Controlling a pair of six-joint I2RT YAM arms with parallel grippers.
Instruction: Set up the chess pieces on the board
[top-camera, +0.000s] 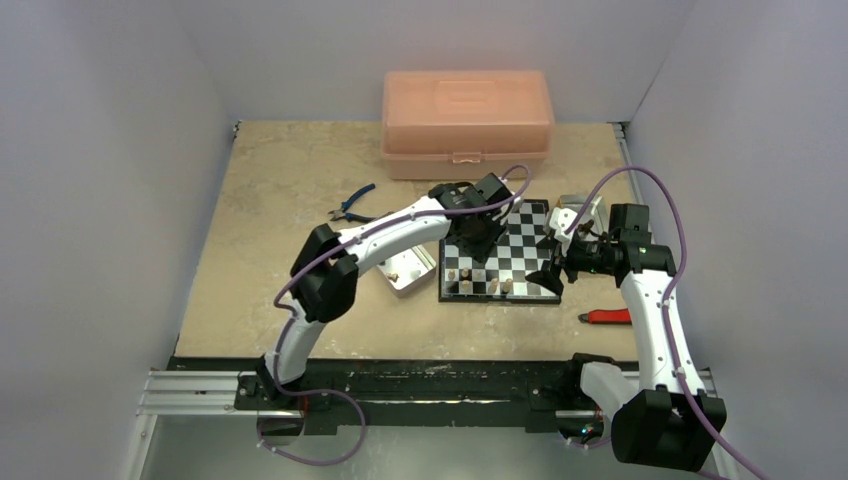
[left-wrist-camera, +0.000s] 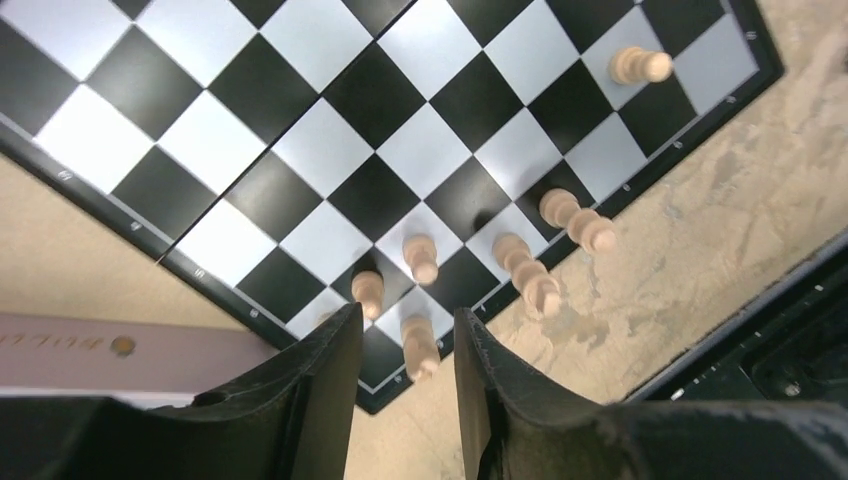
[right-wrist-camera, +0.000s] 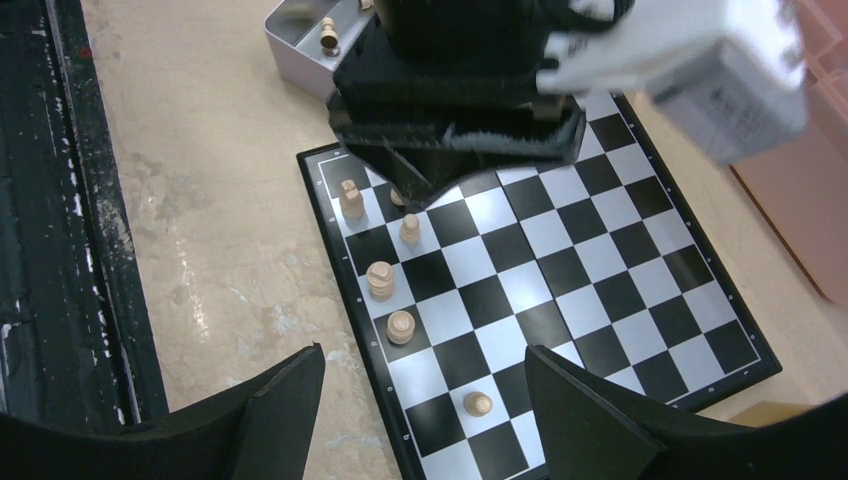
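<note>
Board (left-wrist-camera: 300, 60) beneath downturned left gripper (left-wrist-camera: 408, 318), jaws parted

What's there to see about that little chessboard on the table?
The chessboard is a small, flat square of glossy black and silvery-white checks inside a thin black border with tiny markings. It lies flat on the tan table, in front of a pink box. Several light wooden pieces stand on its squares along one edge.

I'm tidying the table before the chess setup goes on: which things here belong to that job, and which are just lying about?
For the job: board; tan chess pieces; metal tin with a piece inside.
Lying about: pink box; blue-handled pliers; red-handled item.
</note>
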